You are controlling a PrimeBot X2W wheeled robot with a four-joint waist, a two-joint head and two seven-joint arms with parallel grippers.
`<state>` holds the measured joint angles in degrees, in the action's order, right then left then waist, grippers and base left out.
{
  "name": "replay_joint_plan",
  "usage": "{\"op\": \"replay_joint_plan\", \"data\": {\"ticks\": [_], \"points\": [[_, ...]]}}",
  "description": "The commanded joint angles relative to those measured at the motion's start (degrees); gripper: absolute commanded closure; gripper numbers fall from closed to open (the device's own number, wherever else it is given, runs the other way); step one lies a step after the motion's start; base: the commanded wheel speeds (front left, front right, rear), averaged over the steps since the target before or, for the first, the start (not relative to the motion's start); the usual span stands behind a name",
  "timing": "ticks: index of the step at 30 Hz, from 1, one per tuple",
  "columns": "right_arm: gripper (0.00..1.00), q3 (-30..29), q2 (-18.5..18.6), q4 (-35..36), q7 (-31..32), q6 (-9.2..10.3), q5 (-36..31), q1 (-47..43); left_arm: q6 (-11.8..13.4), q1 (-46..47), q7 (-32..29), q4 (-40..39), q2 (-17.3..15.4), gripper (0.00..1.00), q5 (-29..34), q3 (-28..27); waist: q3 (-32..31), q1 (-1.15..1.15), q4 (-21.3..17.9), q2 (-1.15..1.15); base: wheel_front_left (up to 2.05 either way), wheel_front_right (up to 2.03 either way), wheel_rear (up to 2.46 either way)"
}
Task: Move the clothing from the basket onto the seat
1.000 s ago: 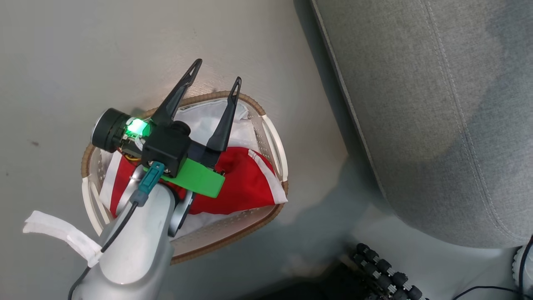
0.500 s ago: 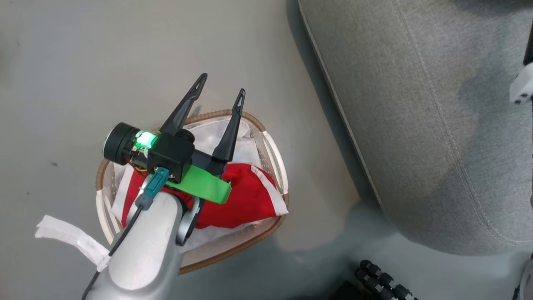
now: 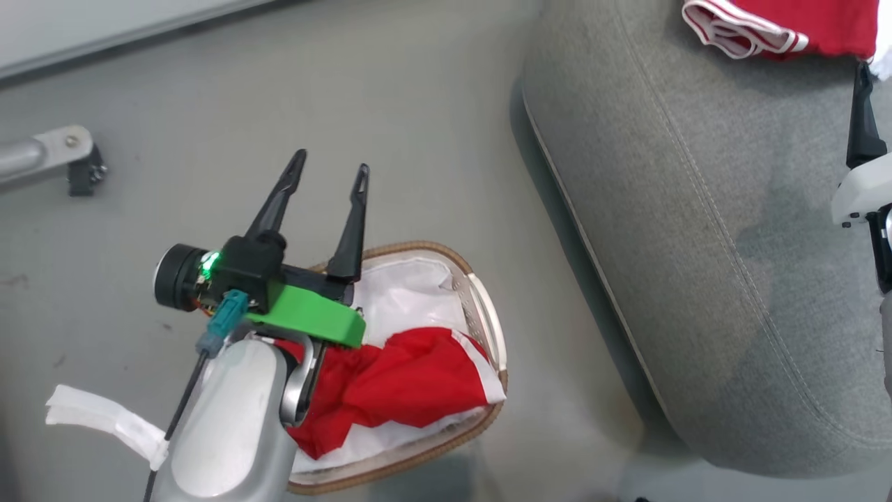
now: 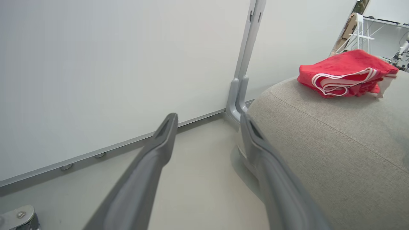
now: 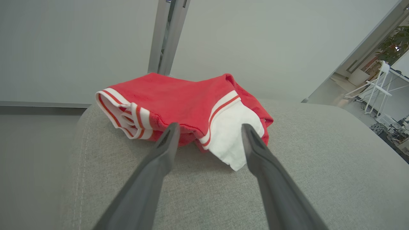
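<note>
The cream basket [image 3: 488, 328] with its white liner stands on the floor left of the grey seat [image 3: 697, 244]. A crumpled piece of the red clothing [image 3: 411, 383] lies in it. My left gripper [image 3: 331, 164] hovers open and empty above the basket's far left rim, fingers pointing past it over the floor. A second red garment with white-striped trim [image 5: 179, 102] lies on the seat, also seen from the left wrist [image 4: 345, 76]. My right gripper [image 5: 210, 127] is open just short of that garment, holding nothing; one of its fingers [image 3: 863, 118] shows at the head view's right edge.
A white cloth strip [image 3: 104, 415] hangs from my left forearm. A metal foot [image 3: 49, 153] rests on the floor at the far left. A pale wall panel with a grey post [image 4: 246, 48] stands behind the seat. Open floor lies between basket and wall.
The head view has swung, bringing the garment on the seat and the right gripper's finger into it. Relative to the basket, my left gripper sits further left, still open.
</note>
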<state>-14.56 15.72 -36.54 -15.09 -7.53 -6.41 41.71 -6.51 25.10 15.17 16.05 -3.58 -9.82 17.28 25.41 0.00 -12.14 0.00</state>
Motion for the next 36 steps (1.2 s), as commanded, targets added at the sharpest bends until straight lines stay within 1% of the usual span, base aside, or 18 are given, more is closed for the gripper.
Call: {"op": "replay_joint_plan", "data": {"ticks": [1,4,11,16,20,26,31,36], "points": [[0.0,0.3,0.5,0.8,-0.1,0.08,0.3,-1.0,0.5,-1.4,0.0,0.2,0.1,0.0,-0.5,-0.9,-6.1,0.0,4.1,0.0,0.0,0.0,0.0],[0.0,1.0,0.0,2.7,-0.1,0.08,1.2,-1.8,1.5,-2.7,0.0,0.7,0.4,0.0,-1.4,-3.1,-9.2,0.0,6.3,0.0,0.0,0.0,0.0],[0.0,4.0,-2.3,6.6,-0.1,0.08,3.6,-4.2,4.3,-6.6,0.0,0.9,0.7,0.0,-3.0,-7.9,-13.8,0.0,9.9,0.0,0.0,0.0,0.0],[0.0,5.0,-5.8,9.3,-0.1,0.08,6.6,-7.8,6.1,-10.3,0.0,1.3,0.7,0.0,-4.0,-10.7,-16.8,0.0,11.6,0.0,0.0,0.0,0.0],[0.0,5.2,-9.2,11.9,-0.1,0.08,8.0,-13.2,6.6,-13.4,0.0,1.8,0.7,0.0,-4.9,-12.2,-18.7,0.0,12.7,0.0,0.0,0.0,0.0],[0.0,7.7,-12.1,14.1,-0.1,0.08,9.2,-21.7,7.0,-18.6,0.0,2.1,0.7,0.0,-6.2,-14.3,-21.8,0.0,13.5,0.0,0.0,0.0,0.0],[0.0,8.9,-12.7,16.1,-0.1,0.08,12.0,-27.2,7.6,-22.3,0.0,1.8,0.7,0.0,-7.1,-14.6,-24.1,0.0,14.2,0.0,0.0,0.0,0.0],[0.0,9.1,-12.7,17.6,-0.1,0.08,14.9,-31.1,7.2,-23.6,0.0,2.1,0.7,0.0,-7.5,-13.6,-25.0,0.0,14.8,0.0,0.0,0.0,0.0]]}}
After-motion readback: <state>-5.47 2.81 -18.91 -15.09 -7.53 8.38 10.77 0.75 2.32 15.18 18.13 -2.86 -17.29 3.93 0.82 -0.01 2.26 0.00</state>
